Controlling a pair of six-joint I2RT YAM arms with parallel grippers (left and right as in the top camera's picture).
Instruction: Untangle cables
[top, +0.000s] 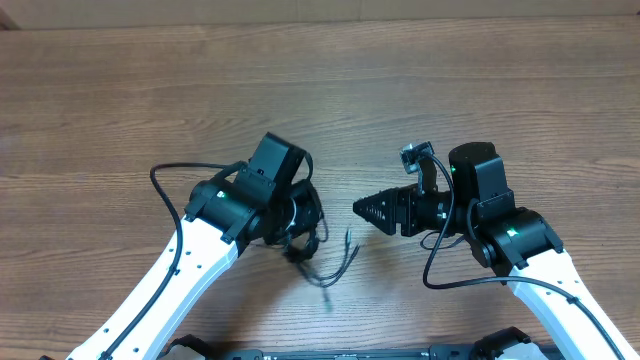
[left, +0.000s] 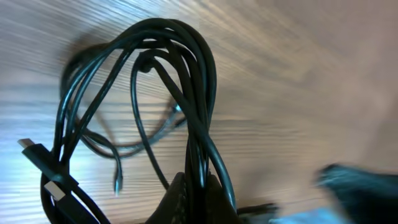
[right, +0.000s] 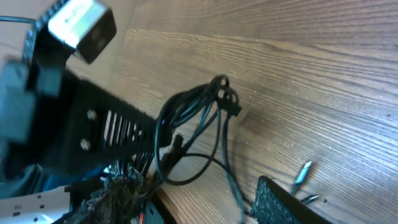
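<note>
The cables (top: 312, 248) are thin black cords looped in a bundle, with loose ends hanging to the right above the wooden table (top: 320, 90). My left gripper (top: 298, 238) is shut on the bundle. In the left wrist view its jaws (left: 200, 196) pinch several strands, and the loops (left: 186, 74) fan out beyond them, with a flat plug end (left: 30, 148) at the left. My right gripper (top: 362, 209) points left at the bundle, a short gap away. In the right wrist view its fingers (right: 193, 190) are apart and empty. The bundle (right: 202, 106) hangs ahead, and silver tips (right: 302, 173) hang above the wood.
The left arm's black wrist and camera (right: 81, 25) fill the upper left of the right wrist view, close to the right gripper. The table's front edge (top: 330, 345) runs just below the arms.
</note>
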